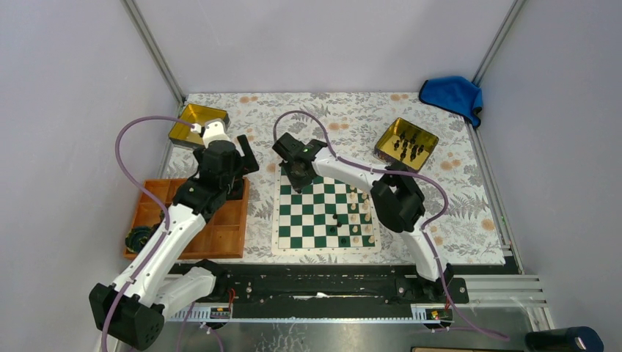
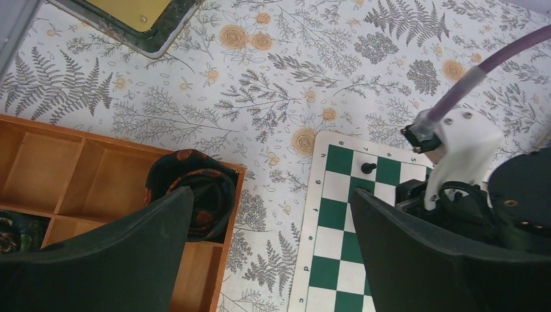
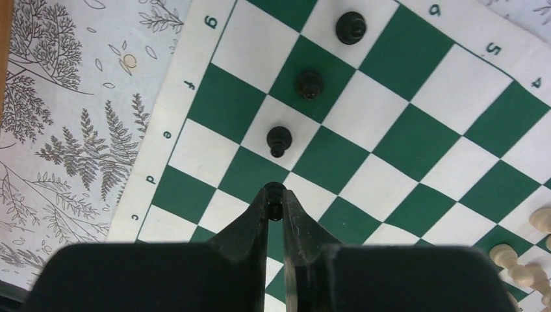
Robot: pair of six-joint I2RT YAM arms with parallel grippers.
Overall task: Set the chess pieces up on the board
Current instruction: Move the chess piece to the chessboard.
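While the right gripper (image 3: pixel 275 201) is clamped on a black pawn (image 3: pixel 275 191) by its head, the pawn sits over the board (image 3: pixel 416 130), second row from the board's lettered border, next to three standing pawns (image 3: pixel 278 140). Contact with the board: cannot tell.

Risks: the thin tip grip may tilt or topple the pawn on release, and spreading fingers may clip the nearest pawn.

Left gripper (image 2: pixel 271 201) is spread wide and empty, off the board's corner.

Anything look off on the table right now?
Yes: dark pieces sit in the middle of the board, away from the black pawn row by the right gripper; whether upright, I cannot tell.
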